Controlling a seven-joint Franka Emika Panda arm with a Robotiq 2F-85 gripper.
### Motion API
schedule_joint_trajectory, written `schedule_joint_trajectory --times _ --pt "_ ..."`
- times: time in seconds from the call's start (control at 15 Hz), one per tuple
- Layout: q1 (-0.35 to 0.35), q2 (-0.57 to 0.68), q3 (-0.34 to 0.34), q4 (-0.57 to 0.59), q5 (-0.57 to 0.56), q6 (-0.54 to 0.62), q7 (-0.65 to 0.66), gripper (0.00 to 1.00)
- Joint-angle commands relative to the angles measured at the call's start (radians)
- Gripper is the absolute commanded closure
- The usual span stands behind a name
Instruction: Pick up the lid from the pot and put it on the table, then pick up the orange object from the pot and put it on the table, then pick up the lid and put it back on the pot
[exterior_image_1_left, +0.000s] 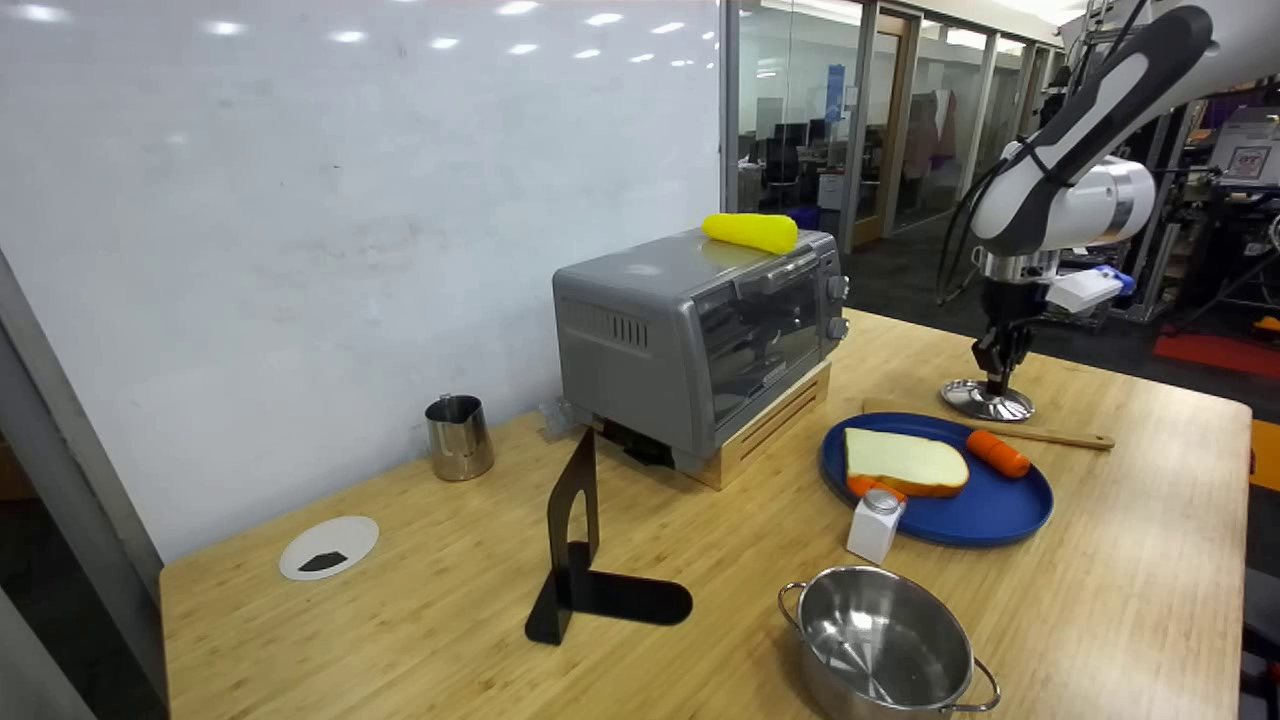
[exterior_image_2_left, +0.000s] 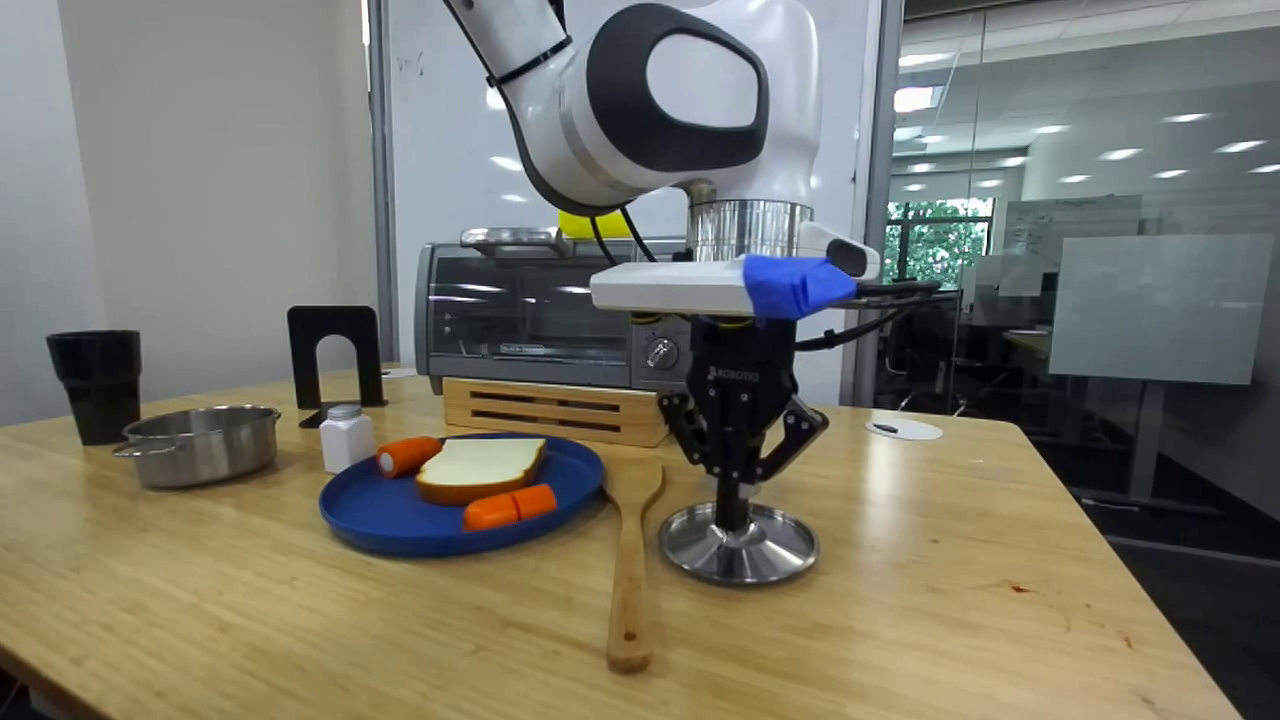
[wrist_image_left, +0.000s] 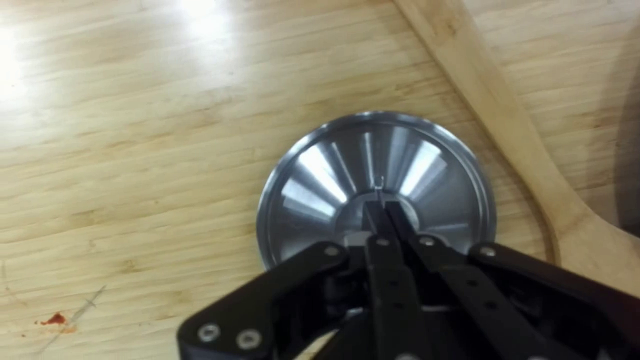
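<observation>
The shiny steel lid (exterior_image_2_left: 738, 545) lies knob side up on, or very close to, the wooden table (exterior_image_2_left: 900, 620), with the wooden spatula beside it. Straight above it, my gripper (wrist_image_left: 382, 206) points down, shut on the thin handle at the lid's centre; a sliver of that handle shows at the fingertips in the wrist view. Uncovered, the steel pot (exterior_image_1_left: 880, 640) stands apart from me, its bare bottom visible. Orange carrot-like pieces (exterior_image_2_left: 408, 456) rest on the blue plate, one at each side of the bread; which of them is the orange object I cannot tell.
Between lid and pot sits the blue plate (exterior_image_1_left: 985, 515) with bread (exterior_image_2_left: 482, 468). The spatula (exterior_image_2_left: 630, 590) lies close to the lid. A white shaker (exterior_image_1_left: 876, 525), black stand (exterior_image_1_left: 575, 560), metal cup (exterior_image_1_left: 459, 440), black cup (exterior_image_2_left: 97, 385) and toaster oven (exterior_image_1_left: 640, 330) stand around.
</observation>
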Motion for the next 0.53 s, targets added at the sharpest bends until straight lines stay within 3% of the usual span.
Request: schedule_joint_trajectory --times 0.0,0.47 --pt "-0.004 -0.069 0.011 -0.048 -0.061 0.018 0.028 0.99" --pt "0.063 -0.302 0.021 -0.172 -0.225 -0.025 0.042 0.99"
